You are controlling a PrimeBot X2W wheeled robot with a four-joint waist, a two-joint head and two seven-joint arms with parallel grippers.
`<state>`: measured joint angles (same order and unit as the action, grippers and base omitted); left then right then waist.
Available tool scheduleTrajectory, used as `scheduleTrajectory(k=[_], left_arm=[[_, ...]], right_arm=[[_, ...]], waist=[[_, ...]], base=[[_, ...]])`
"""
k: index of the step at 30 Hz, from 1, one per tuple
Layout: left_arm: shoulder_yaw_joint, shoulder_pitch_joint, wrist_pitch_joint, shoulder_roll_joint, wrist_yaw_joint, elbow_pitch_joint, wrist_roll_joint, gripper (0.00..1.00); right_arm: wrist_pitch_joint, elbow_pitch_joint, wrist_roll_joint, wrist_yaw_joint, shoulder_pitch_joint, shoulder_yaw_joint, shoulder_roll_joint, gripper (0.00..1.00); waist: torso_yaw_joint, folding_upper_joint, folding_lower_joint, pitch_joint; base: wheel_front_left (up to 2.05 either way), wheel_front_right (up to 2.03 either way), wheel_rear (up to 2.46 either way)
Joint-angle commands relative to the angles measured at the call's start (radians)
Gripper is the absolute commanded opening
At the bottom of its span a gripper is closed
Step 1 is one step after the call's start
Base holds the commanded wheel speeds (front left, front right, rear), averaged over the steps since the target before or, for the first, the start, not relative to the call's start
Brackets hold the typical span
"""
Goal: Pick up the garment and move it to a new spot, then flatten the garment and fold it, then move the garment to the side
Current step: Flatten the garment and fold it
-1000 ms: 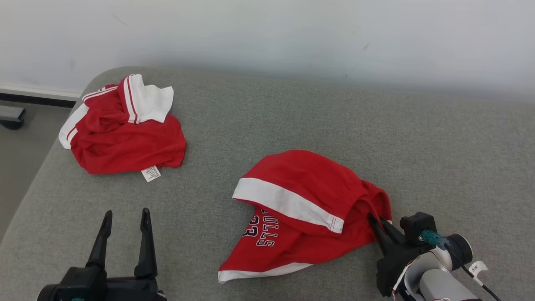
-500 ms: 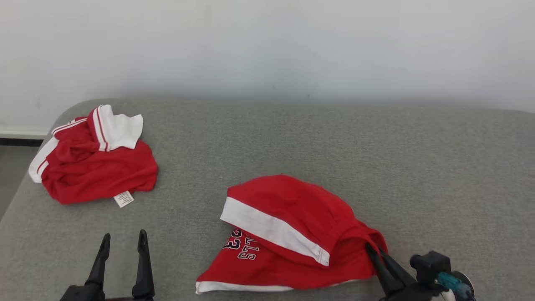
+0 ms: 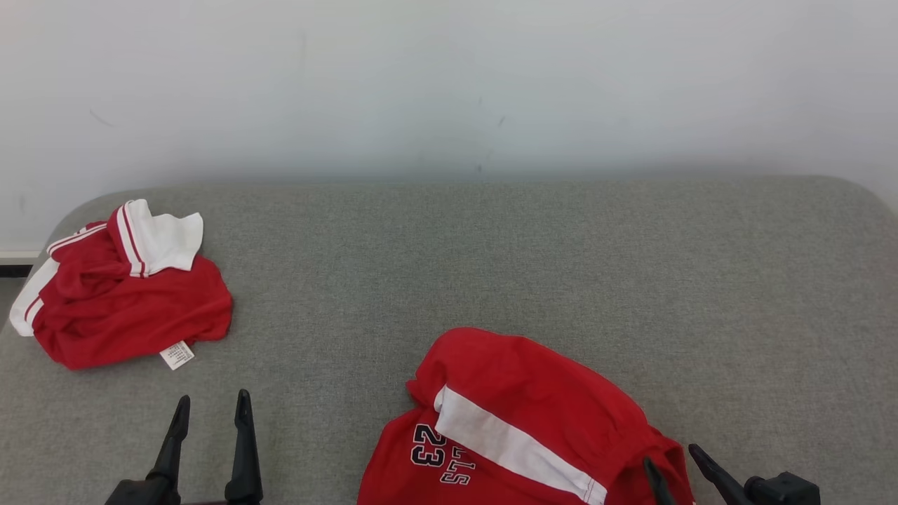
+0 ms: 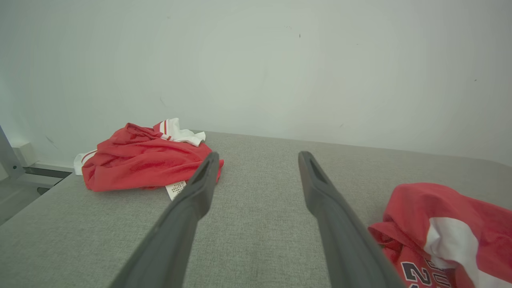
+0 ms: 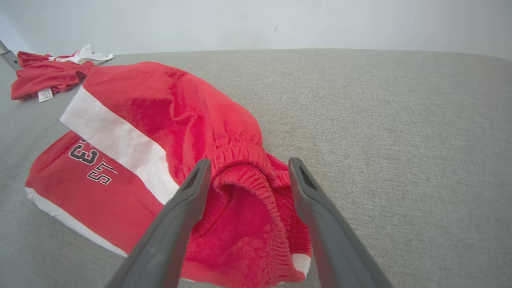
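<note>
While the red garment [image 3: 533, 421] lies crumpled at the near edge of the grey cushion [image 3: 491, 266], the head view has the left gripper [image 3: 213, 398] spread and empty to its left. Its wrist view shows bare cushion between its fingers. Right wrist view: the right gripper [image 5: 250, 160] stands parted, straddling the garment's waistband [image 5: 248, 176]

left hand [image 3: 214, 398]: two long tapered black fingers [image 3: 244, 449] | right hand [image 3: 670, 454]: same, black block [image 3: 782, 489] behind
</note>
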<state>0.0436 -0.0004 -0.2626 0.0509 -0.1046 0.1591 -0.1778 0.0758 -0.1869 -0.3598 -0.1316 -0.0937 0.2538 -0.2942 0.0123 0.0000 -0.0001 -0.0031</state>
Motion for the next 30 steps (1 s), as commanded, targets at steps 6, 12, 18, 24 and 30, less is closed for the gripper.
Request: scheduleTrajectory(k=[6, 12, 18, 24, 30], left_arm=[[-0.002, 0.005, -0.003, -0.001, 0.005, -0.009, -0.001, 1.0], [0.005, 0.005, -0.003, -0.001, 0.0, -0.007, 0.007, 1.0], [0.005, 0.001, -0.003, -0.001, -0.002, -0.009, 0.018, 1.0], [0.012, -0.006, -0.003, -0.001, -0.008, -0.006, 0.027, 1.0], [0.011, -0.005, -0.003, -0.001, -0.01, -0.008, 0.031, 1.0]], right_arm=[[-0.039, 0.082, 0.012, 0.002, -0.048, -0.024, 0.039, 1.0], [-0.051, 0.063, 0.002, 0.002, -0.064, -0.002, 0.063, 1.0], [-0.038, -0.04, -0.001, 0.002, -0.03, 0.039, 0.082, 1.0], [-0.005, -0.212, -0.015, 0.002, 0.062, 0.099, 0.117, 0.0], [0.096, -0.281, -0.06, 0.002, 0.166, 0.153, 0.128, 0.0]], waist=[[0.025, 0.0, 0.0001, -0.011], [0.052, 0.0, 0.0001, -0.016], [0.072, 0.0, 0.0001, -0.016], [0.082, 0.0, 0.0001, -0.012], [0.093, 0.0, 0.0001, -0.008]], base=[[0.0, 0.0, 0.0], [0.0, 0.0, 0.0], [0.0, 0.0, 0.0], [0.0, 0.0, 0.0], [0.0, 0.0, 0.0]])
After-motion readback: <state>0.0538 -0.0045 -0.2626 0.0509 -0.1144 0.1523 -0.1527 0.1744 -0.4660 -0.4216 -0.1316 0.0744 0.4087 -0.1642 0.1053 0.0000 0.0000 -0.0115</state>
